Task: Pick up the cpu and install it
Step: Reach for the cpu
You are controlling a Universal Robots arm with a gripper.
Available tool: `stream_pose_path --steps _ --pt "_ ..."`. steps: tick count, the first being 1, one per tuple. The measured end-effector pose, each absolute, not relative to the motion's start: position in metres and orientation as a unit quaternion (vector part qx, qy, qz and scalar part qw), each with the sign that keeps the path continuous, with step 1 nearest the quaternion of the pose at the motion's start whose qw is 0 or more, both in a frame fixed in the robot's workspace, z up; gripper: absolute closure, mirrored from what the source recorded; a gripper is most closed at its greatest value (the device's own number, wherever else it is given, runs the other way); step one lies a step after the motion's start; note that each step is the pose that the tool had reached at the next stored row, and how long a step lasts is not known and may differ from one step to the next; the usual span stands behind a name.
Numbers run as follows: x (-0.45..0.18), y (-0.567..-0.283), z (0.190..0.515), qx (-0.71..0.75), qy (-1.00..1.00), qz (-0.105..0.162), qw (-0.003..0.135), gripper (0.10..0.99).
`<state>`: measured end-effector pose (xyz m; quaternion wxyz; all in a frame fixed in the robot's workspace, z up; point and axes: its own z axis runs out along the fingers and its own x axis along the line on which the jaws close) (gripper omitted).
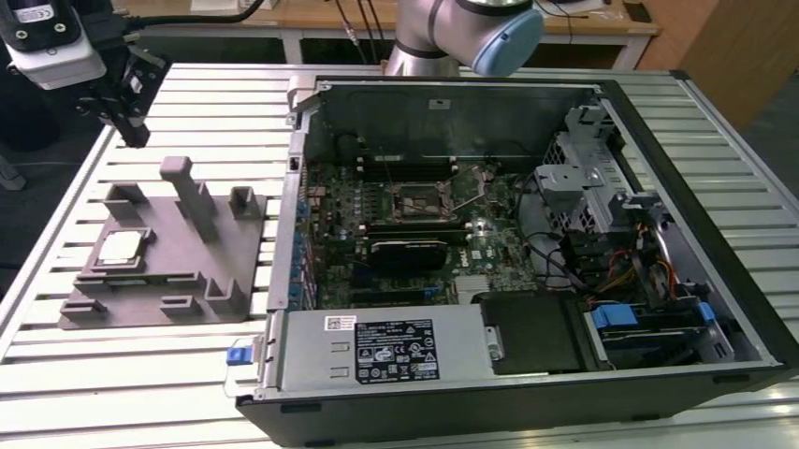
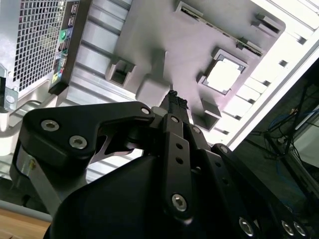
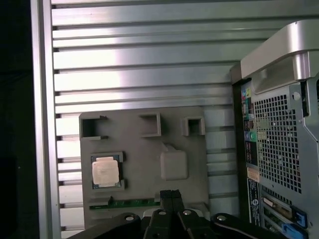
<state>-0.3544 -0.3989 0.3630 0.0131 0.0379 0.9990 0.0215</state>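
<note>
The cpu [image 1: 122, 248], a thin square chip with a pale silver top, lies flat in a recess of the grey plastic fixture [image 1: 187, 271] at the exterior view's left. Both wrist views look down on the cpu [image 3: 106, 172] [image 2: 223, 75] in that fixture [image 3: 144, 144] [image 2: 159, 35]. My gripper [image 1: 135, 138] hangs high above the fixture's far end, well clear of the chip. Its black fingers [image 3: 170, 193] [image 2: 173, 98] are pressed together, shut on nothing. The motherboard's socket [image 1: 418, 198] sits inside the open computer case [image 1: 699, 309].
The case lies on its side on a slatted aluminium table [image 1: 212, 94], right of the fixture. Inside it are a power supply [image 1: 374, 348], a drive cage [image 1: 587, 178] and cables. The fixture has one tall upright post [image 1: 178, 178]. The case's rear wall [image 3: 279, 144] stands beside the fixture.
</note>
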Motion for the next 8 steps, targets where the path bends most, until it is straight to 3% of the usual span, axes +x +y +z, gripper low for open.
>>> stream_pose_path --steps 8 --pt "-0.366 -0.399 0.358 0.038 0.999 0.021 0.013 0.98"
